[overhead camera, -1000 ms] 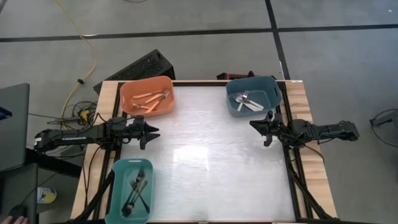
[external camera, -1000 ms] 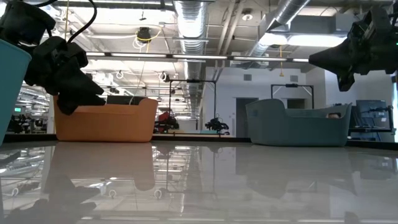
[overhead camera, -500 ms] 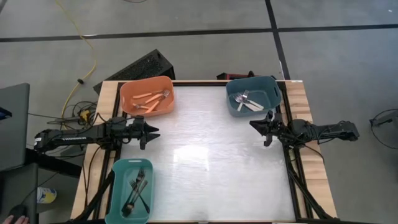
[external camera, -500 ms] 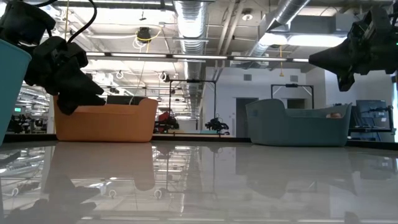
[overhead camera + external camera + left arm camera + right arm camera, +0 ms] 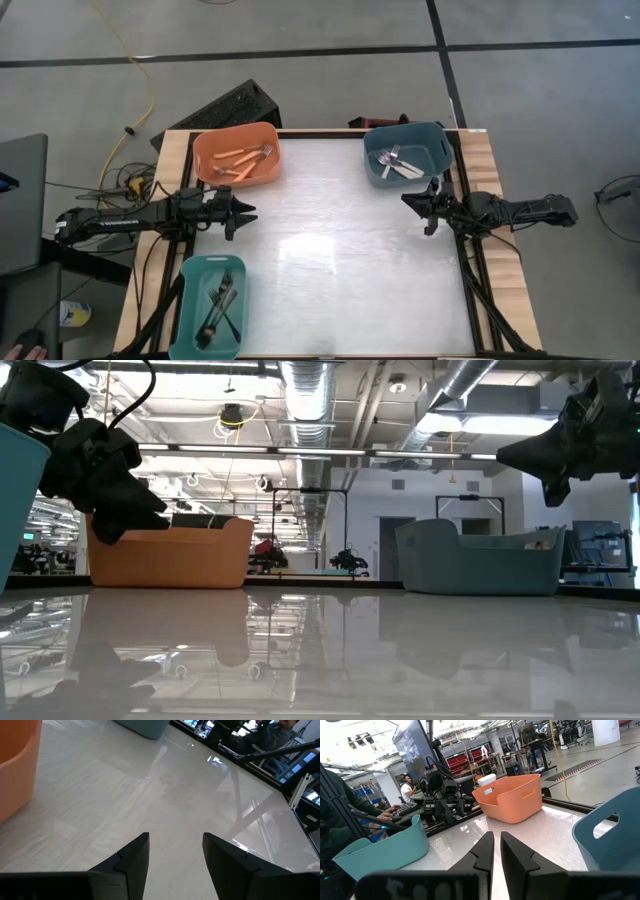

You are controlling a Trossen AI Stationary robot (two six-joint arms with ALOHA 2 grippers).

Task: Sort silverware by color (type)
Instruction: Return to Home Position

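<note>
Orange-handled forks [image 5: 243,160] lie in the orange bin [image 5: 236,154] at the far left. Silver or white-handled forks [image 5: 398,164] lie in the blue-grey bin [image 5: 406,153] at the far right. Dark forks [image 5: 219,309] lie in the teal bin [image 5: 210,307] at the near left. My left gripper [image 5: 246,212] hovers open over the table's left side, between the orange and teal bins. My right gripper [image 5: 408,202] hovers at the right edge, just near of the blue-grey bin, its fingers nearly together and holding nothing.
The white tabletop [image 5: 340,250] lies bare between the three bins. A black box [image 5: 225,107] sits beyond the far left corner, with a yellow cable [image 5: 140,70] on the floor. People sit at desks beyond the table's left side in the right wrist view [image 5: 407,790].
</note>
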